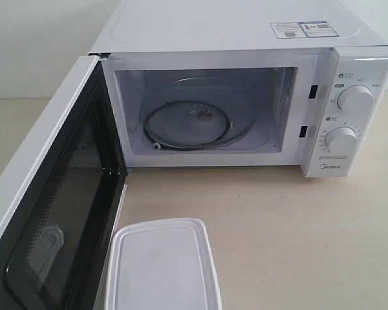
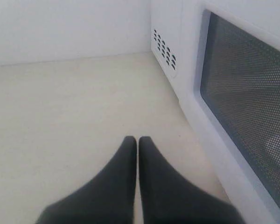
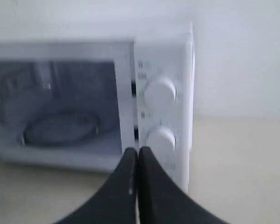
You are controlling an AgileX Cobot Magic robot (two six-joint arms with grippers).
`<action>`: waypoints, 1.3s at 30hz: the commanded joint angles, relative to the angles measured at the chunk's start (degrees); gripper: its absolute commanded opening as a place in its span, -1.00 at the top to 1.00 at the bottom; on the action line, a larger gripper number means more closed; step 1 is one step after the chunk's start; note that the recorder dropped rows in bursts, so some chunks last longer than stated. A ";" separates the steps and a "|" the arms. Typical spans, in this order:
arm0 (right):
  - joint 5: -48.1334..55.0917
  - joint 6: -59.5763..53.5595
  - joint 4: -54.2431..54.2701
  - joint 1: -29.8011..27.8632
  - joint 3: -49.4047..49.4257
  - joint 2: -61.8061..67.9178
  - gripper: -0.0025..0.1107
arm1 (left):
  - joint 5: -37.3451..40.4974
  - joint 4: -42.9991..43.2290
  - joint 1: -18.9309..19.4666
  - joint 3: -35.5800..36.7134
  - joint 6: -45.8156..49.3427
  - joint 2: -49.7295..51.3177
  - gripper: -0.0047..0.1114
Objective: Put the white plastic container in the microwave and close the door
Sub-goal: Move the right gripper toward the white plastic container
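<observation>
The white plastic container (image 1: pixel 160 266) sits lidded on the table at the front, just right of the open door (image 1: pixel 48 213). The white microwave (image 1: pixel 246 39) stands behind it, its cavity showing a glass turntable (image 1: pixel 194 123). Neither gripper shows in the exterior view. My left gripper (image 2: pixel 137 141) is shut with nothing in it, hovering over bare table beside the door's outer mesh window (image 2: pixel 247 102). My right gripper (image 3: pixel 138 151) is also shut and empty, facing the microwave's knob panel (image 3: pixel 161 116); the container is out of both wrist views.
The door swings out to the left and reaches the table's front edge. Two round knobs (image 1: pixel 349 119) sit on the right panel. Bare tabletop (image 1: pixel 297 245) lies right of the container. A white wall (image 2: pixel 70 28) stands behind.
</observation>
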 commanded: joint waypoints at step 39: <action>40.46 -2.03 13.20 -0.31 -41.34 33.68 0.96 | -0.12 0.21 0.09 0.23 -0.56 -0.14 0.85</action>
